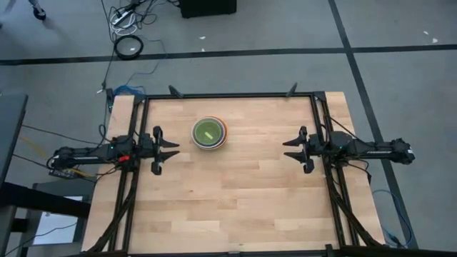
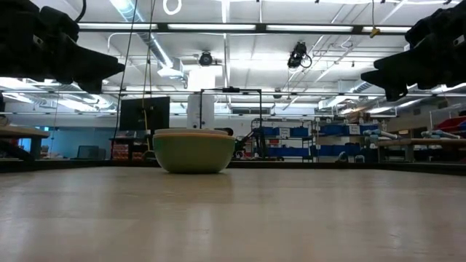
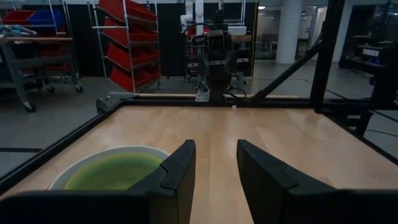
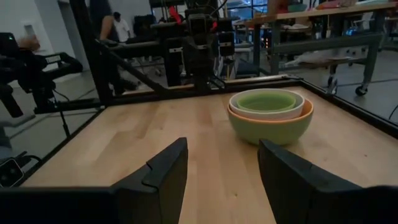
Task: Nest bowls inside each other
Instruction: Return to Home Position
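The bowls (image 1: 209, 133) stand nested in one stack on the wooden table, left of its middle and toward the far edge. The outer bowl (image 4: 270, 130) is sage green and rests on its base. An orange rim (image 4: 306, 113) and a white rim (image 4: 267, 94) show inside it, and the innermost surface looks green (image 3: 112, 171). My left gripper (image 1: 176, 148) hovers open at the table's left side, close beside the stack. My right gripper (image 1: 287, 148) hovers open at the right side, farther from the stack. Both point level toward the table's middle, with nothing between their fingers (image 3: 180, 168) (image 4: 165, 168).
A black metal frame (image 1: 228, 95) runs around the table's edges. Bare wood lies between the two grippers and over the whole near half of the table (image 1: 235, 207). In the low view both arms (image 2: 58, 51) (image 2: 422, 51) hang above table height.
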